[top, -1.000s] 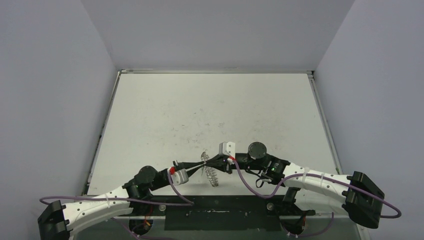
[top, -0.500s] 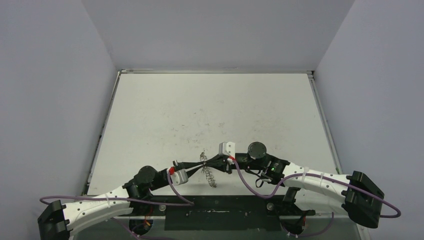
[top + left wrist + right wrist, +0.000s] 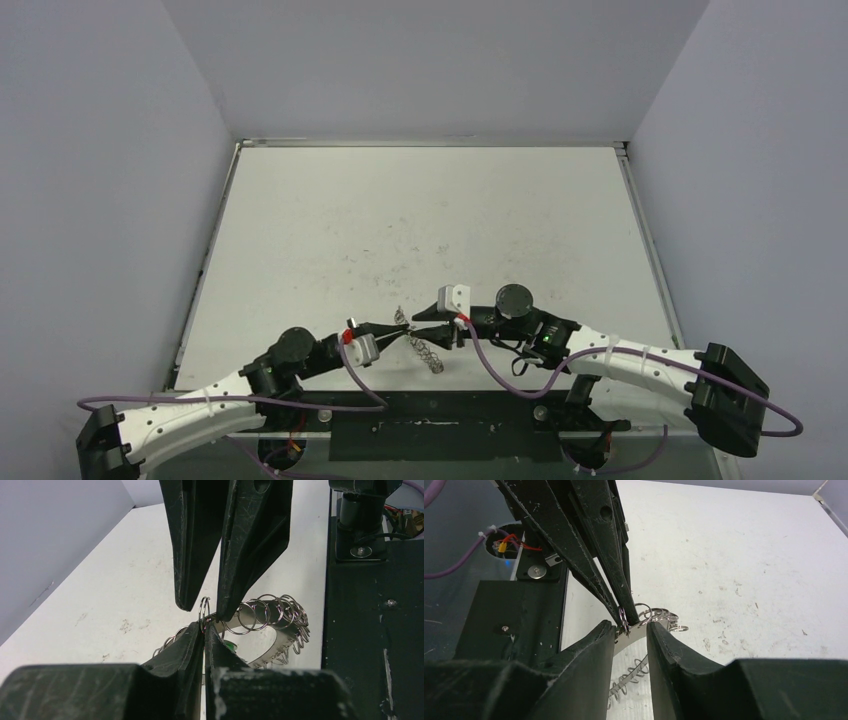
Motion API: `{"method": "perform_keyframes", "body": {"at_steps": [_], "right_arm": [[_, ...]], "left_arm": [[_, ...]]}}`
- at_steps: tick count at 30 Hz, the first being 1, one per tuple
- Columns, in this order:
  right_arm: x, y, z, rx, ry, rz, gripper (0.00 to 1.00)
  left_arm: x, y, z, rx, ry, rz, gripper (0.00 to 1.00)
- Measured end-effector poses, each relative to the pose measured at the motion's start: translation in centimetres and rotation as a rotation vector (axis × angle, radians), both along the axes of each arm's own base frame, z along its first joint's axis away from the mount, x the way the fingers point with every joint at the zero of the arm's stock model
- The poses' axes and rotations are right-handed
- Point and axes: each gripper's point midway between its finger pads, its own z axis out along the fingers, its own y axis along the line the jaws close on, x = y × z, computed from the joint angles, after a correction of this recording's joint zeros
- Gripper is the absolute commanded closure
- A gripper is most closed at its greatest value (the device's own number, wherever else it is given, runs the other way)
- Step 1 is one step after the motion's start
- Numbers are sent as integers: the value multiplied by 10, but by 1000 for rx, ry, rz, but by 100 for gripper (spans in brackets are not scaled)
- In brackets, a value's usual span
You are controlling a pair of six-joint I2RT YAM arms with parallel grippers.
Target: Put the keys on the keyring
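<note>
White table (image 3: pixel 420 220); silver keyring (image 3: pixel 425 348) fringed with loops.

A robot lab test cell: a scuffed white desk (image 3: pixel 430 220) boxed in by plain grey walls (image 3: pixel 110 200), left arm (image 3: pixel 190 412) and right arm (image 3: pixel 630 362) bolted to a black plate (image 3: pixel 440 432), purple cables (image 3: pixel 497 366) trailing.

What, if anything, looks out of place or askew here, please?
The keyring is askew: it hangs tilted, pinched only at its looped edge by the left pincer, while the right pincer stands open around it.
</note>
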Motion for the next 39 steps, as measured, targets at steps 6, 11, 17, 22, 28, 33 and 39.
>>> {"method": "perform_keyframes", "body": {"at_steps": [6, 11, 17, 22, 28, 33, 39], "right_arm": [[3, -7, 4, -23, -49, -18, 64], [6, -8, 13, -65, -106, -10, 63], [8, -11, 17, -141, -165, 16, 62], [10, -10, 6, -215, -184, 45, 63], [8, -9, -18, -307, -164, 86, 69], [7, -10, -26, -334, -156, 96, 72], [9, -7, -30, -337, -153, 97, 73]], "left_arm": [[2, 3, -4, 65, 36, 18, 100], [5, 6, -8, 150, 80, 39, 100], [8, 6, -12, 264, 129, 52, 100], [10, 2, -20, 340, 157, 53, 100], [12, 0, -28, 379, 172, 51, 100], [12, 0, -28, 380, 170, 49, 100], [11, -1, -28, 379, 170, 44, 100]]}}
